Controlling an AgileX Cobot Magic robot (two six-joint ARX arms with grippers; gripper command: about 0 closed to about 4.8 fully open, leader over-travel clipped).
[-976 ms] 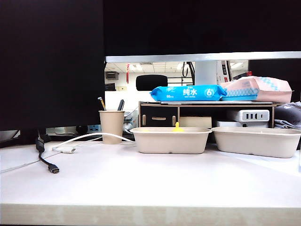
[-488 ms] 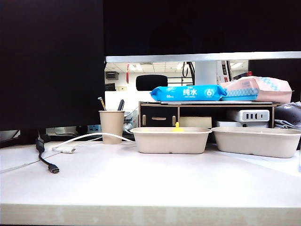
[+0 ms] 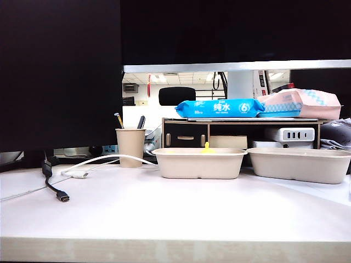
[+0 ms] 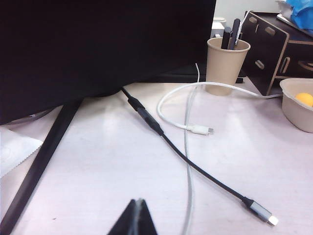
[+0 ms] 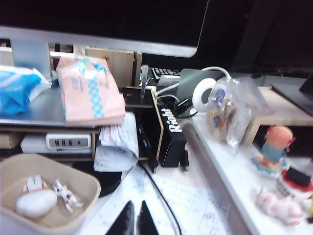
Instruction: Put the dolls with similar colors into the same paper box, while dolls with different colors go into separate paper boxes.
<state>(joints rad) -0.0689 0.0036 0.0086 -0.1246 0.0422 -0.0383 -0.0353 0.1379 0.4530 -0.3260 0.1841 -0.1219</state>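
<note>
Two beige paper boxes stand side by side in the exterior view, the left one (image 3: pixel 199 163) and the right one (image 3: pixel 299 164). A yellow doll's tip (image 3: pixel 207 148) pokes above the left box, and the left wrist view shows a yellow doll (image 4: pixel 305 99) inside that box (image 4: pixel 293 108). In the right wrist view, the right paper box (image 5: pixel 92 187) holds a white oval doll (image 5: pixel 35 203) and a small white figurine (image 5: pixel 66 193). My left gripper (image 4: pixel 138 203) hangs shut and empty over the table near the cables. My right gripper (image 5: pixel 136 208) is shut and empty beside the right box. Neither gripper shows in the exterior view.
A paper cup with pens (image 3: pixel 130 146) stands left of the boxes, with a white cable (image 3: pixel 82 173) and a black cable (image 3: pixel 55 189) lying nearby. Behind is a wooden shelf (image 3: pixel 241 121) with a blue wipes pack (image 3: pixel 219 108). A side ledge carries small figurines (image 5: pixel 274 147).
</note>
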